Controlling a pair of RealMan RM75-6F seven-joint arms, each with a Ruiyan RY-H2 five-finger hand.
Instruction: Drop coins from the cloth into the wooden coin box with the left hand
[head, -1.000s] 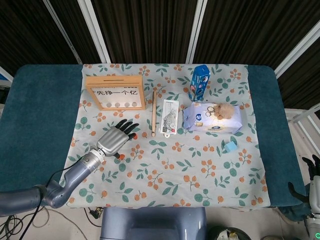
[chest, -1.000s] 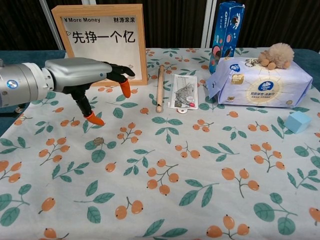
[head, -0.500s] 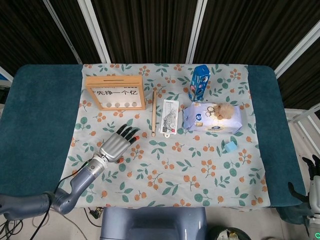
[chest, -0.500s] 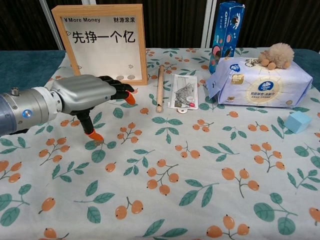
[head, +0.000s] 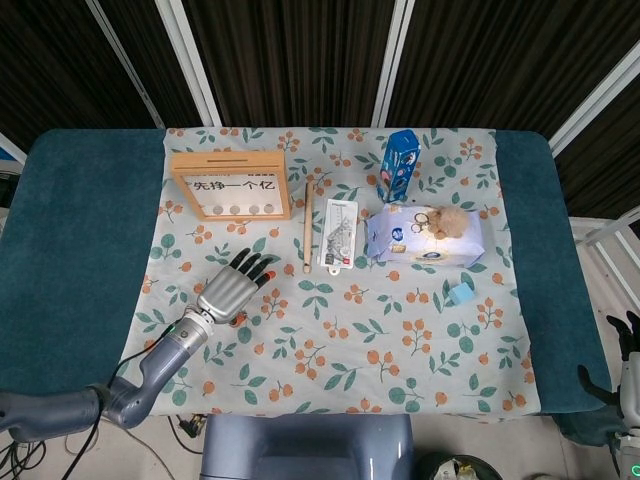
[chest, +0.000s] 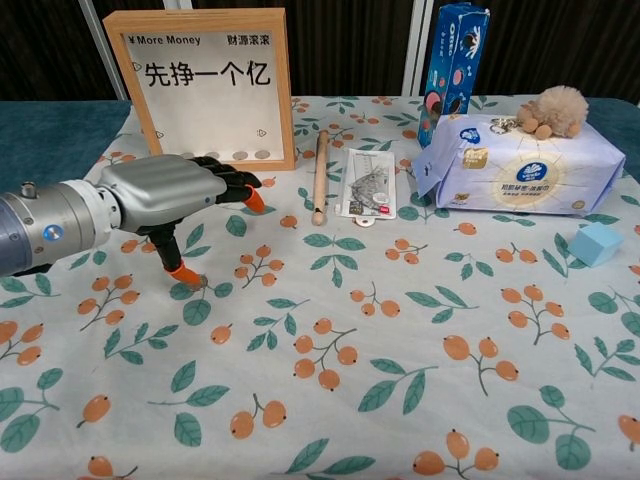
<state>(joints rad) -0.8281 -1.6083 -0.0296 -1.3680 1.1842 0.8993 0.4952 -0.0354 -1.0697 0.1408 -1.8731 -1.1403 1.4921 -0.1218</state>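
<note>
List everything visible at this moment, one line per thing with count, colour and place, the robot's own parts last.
Floral tablecloth: one, white with orange berries, covering the table.
Wooden coin box: one, light wood with white front, back left.
Wooden stick: one, tan, right of the box.
Plastic packet: one, clear and white, beside the stick.
Blue snack carton: one, upright, back centre-right.
Tissue pack: one, pale lilac, right.
Plush toy: one, beige, on the tissue pack.
Foam cube: one, light blue, right edge.
Left robot hand: silver and black, orange fingertips, thumb tip down at the cloth.
Right robot hand: black, off the table's right edge.
</note>
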